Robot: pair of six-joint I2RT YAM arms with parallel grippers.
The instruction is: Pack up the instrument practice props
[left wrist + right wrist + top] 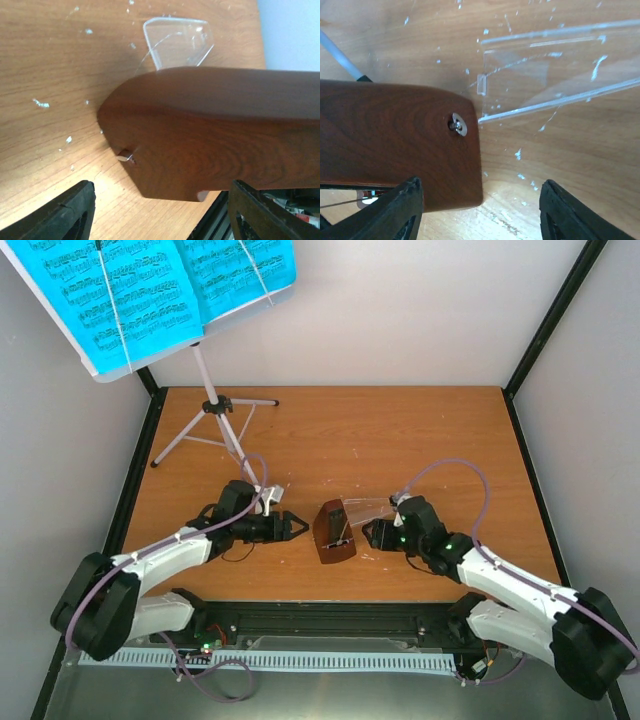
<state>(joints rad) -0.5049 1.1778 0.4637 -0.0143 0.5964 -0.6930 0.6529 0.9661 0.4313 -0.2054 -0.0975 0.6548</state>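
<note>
**Centre of the desk [400,430].** The brown metronome [333,532] sits here with its clear cover [368,508] off, lying just beside it on the right arm's side. Your left pincer [297,526] and right pincer [373,534] flank the body, both spread wide and holding nothing.

**Handling.** Expect the metronome to be rigid and fairly weighty. Its smooth, sloping faces may slide out of a squeeze, so take it low, across the broad base. Keep away from the exposed pendulum [345,526] (probably the delicate part). The cover looks thin, light and slick, and lying flat it offers you only an edge.

**Far left.** Cyan sheet-music pages [150,290] rest on the silvery music stand [215,425]. Treat the pages as limp and the stand as likely top-heavy.

**Not resolved.**
- You cannot tell whether the cover and the metronome touch.
- The stand's top is hidden behind the pages and cut off by the frame.
- The pendulum is absent from the left wrist view.
</note>
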